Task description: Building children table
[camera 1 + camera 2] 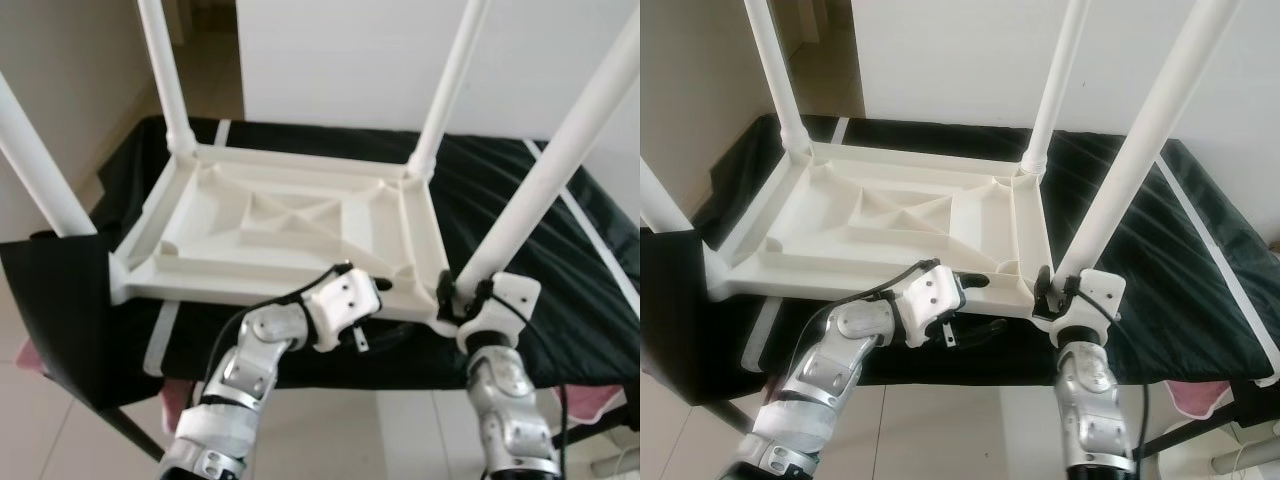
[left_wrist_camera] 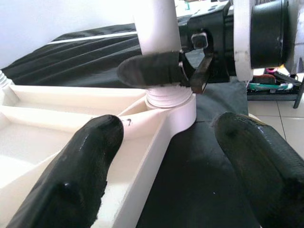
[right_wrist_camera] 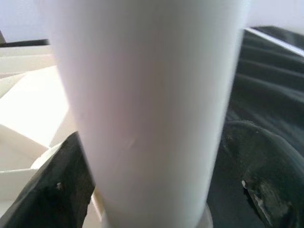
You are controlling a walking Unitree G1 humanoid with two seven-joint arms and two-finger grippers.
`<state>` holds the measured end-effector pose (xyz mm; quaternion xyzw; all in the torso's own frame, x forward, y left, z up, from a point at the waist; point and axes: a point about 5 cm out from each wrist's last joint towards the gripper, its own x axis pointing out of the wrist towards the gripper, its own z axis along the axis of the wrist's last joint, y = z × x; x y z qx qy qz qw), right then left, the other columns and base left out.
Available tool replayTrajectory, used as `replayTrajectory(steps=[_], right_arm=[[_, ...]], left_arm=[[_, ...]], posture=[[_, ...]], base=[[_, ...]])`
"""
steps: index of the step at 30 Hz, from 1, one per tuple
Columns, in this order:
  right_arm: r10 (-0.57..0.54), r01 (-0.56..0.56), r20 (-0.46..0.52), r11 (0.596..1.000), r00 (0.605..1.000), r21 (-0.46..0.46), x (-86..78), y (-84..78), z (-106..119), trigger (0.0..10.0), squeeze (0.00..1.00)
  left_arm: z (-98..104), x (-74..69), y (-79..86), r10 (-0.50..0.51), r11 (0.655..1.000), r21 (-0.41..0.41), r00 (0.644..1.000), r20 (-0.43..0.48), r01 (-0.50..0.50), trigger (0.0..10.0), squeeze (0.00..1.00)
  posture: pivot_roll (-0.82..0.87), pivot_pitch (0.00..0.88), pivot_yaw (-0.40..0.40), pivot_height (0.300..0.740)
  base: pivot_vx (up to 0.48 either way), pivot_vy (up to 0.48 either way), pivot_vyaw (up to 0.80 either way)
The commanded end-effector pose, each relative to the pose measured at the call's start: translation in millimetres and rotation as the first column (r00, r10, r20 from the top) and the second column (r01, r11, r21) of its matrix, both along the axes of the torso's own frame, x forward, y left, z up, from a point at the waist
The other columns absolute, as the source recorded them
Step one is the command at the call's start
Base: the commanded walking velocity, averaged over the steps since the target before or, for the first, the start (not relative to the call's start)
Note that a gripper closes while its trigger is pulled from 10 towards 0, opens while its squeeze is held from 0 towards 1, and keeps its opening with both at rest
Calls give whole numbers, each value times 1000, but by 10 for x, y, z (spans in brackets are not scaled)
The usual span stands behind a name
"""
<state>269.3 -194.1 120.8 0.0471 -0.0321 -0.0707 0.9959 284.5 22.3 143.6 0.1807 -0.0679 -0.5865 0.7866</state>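
Table leg, right hand clamped

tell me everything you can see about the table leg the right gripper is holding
The near-right table leg is a plain white tube, plastic by its look, standing nearly upright and leaning slightly in its corner socket on the upturned white tabletop. A ribbed collar rings its base. The right gripper clasps it just above that collar, black fingers on either side. The left gripper sits open beside the tabletop's rim.

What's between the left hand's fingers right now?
In the left wrist view, the upturned tabletop's near rim lies between the open left hand's fingers.
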Motion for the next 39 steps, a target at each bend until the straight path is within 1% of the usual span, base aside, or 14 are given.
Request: replayTrajectory(steps=[1, 2, 11, 13, 22, 24, 25, 26, 27, 29, 30, 37, 38, 39], right_arm=[[31, -31, 1, 1000, 1000, 2, -19, -39, -5, 10000, 424], [80, -80, 3, 997, 997, -15, -12, -91, 3, 10000, 0], [289, -289, -4, 954, 957, -86, 43, -150, 46, 10000, 0], [400, -399, -20, 905, 916, -146, 76, -142, 58, 10000, 0], [515, -516, -62, 833, 855, -198, 170, -160, 79, 10000, 0], [523, -527, -76, 827, 849, -195, 176, -176, 63, 9255, 0], [529, -535, -89, 820, 844, -201, 179, -197, 39, 4706, 0], [529, -535, -89, 820, 844, -201, 179, -197, 39, 4706, 0], [532, -541, -101, 818, 841, -196, 179, -212, 14, 2078, 0], [532, -541, -101, 818, 841, -196, 179, -212, 14, 2078, 0], [536, -547, -111, 815, 837, -188, 173, -222, -11, 0, 0], [559, -572, -122, 801, 820, -176, 142, -214, -79, 0, 0], [553, -568, -129, 805, 823, -171, 141, -213, -94, 10000, 0], [544, -559, -131, 813, 829, -162, 142, -212, -104, 10000, 0]], left_arm=[[26, 97, 15, 193, 979, -69, 981, 36, -190, 10000, 0], [15, 79, 8, 170, 984, -65, 985, 22, -168, 10000, 0], [-51, -32, 19, 71, 996, -57, 996, -62, -75, 10000, 0], [-63, -54, 28, 55, 997, -48, 996, -73, -59, 10000, 0], [-54, -76, 2, 47, 998, -49, 996, -72, -51, 10000, 0], [-51, -75, 1, 47, 997, -50, 996, -73, -51, 10000, 0], [-49, -74, 4, 49, 997, -51, 996, -76, -53, 10000, 0], [-49, -74, 4, 49, 997, -51, 996, -76, -53, 10000, 0], [-47, -70, 9, 51, 997, -52, 996, -77, -55, 10000, 0], [-47, -70, 9, 51, 997, -52, 996, -77, -55, 10000, 0], [-42, -66, 13, 54, 997, -52, 996, -76, -58, 10000, 0], [-17, -56, 20, 60, 996, -56, 995, -79, -64, 10000, 0], [-15, -55, 19, 58, 997, -56, 995, -79, -62, 10000, 0], [-16, -51, 17, 58, 997, -54, 995, -78, -62, 10000, 0]], posture=[[-49, 0, -45, 740], [-51, 0, -43, 740], [-51, 0, -37, 740], [-42, 0, -36, 740], [-32, 0, -37, 740], [-31, 0, -37, 740], [-32, 0, -35, 740], [-32, 0, -35, 740], [-32, 0, -36, 740], [-32, 0, -36, 740], [-32, 0, -35, 740], [-49, 0, -26, 740], [-54, 0, -21, 740], [-54, 0, -21, 740]], base=[[0, 0, 0], [0, 0, 0], [0, 0, 0], [0, 0, 0], [0, 0, 0], [0, 0, 0], [0, 0, 0], [0, 0, 0], [0, 0, 0], [0, 0, 0], [0, 0, 0], [0, 0, 0], [0, 0, 0], [0, 0, 0]])
